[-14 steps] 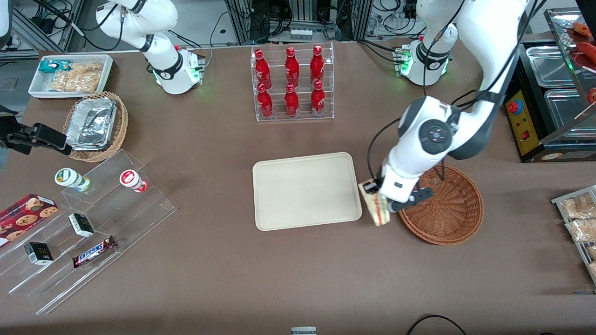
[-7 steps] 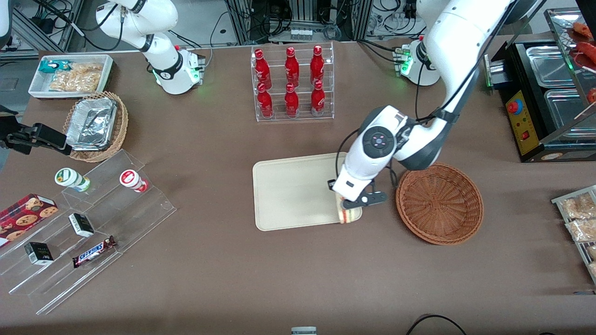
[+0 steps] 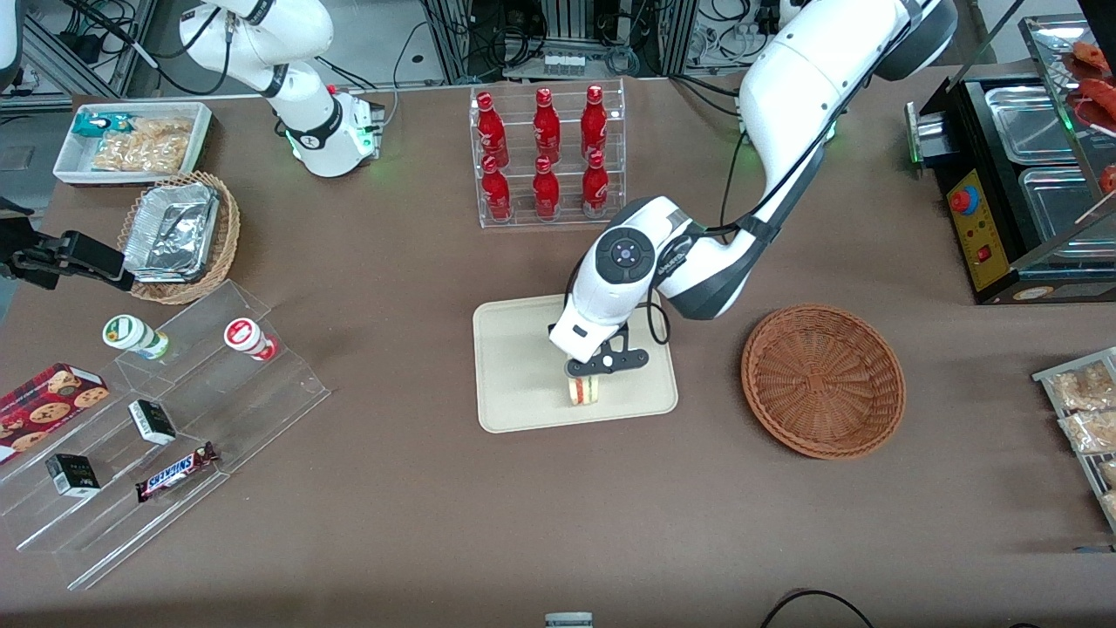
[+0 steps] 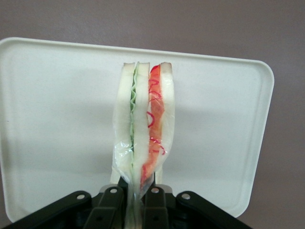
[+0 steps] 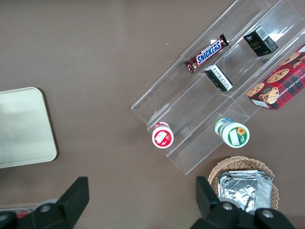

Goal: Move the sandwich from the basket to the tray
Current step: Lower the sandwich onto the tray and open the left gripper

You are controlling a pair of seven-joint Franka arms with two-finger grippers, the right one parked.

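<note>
My left gripper [image 3: 589,373] hangs over the cream tray [image 3: 514,366] and is shut on the sandwich [image 3: 584,390]. The sandwich [image 4: 143,129] is a wrapped wedge of white bread with green and red filling, standing on edge above the tray [image 4: 57,109], and my gripper [image 4: 136,202] pinches its wrapped end. Whether the sandwich touches the tray I cannot tell. The reddish-brown wicker basket [image 3: 823,379] sits beside the tray toward the working arm's end of the table, with nothing in it.
A clear rack of red bottles [image 3: 545,157] stands farther from the front camera than the tray. Clear stepped shelves with snacks [image 3: 166,419], a tan basket of foil containers [image 3: 179,235] and a white bin [image 3: 131,139] lie toward the parked arm's end. Bagged snacks [image 3: 1081,410] lie at the working arm's end.
My gripper carried the sandwich from the basket's rim sideways over the tray's edge and on to the middle of the tray's near part. The basket stayed put.
</note>
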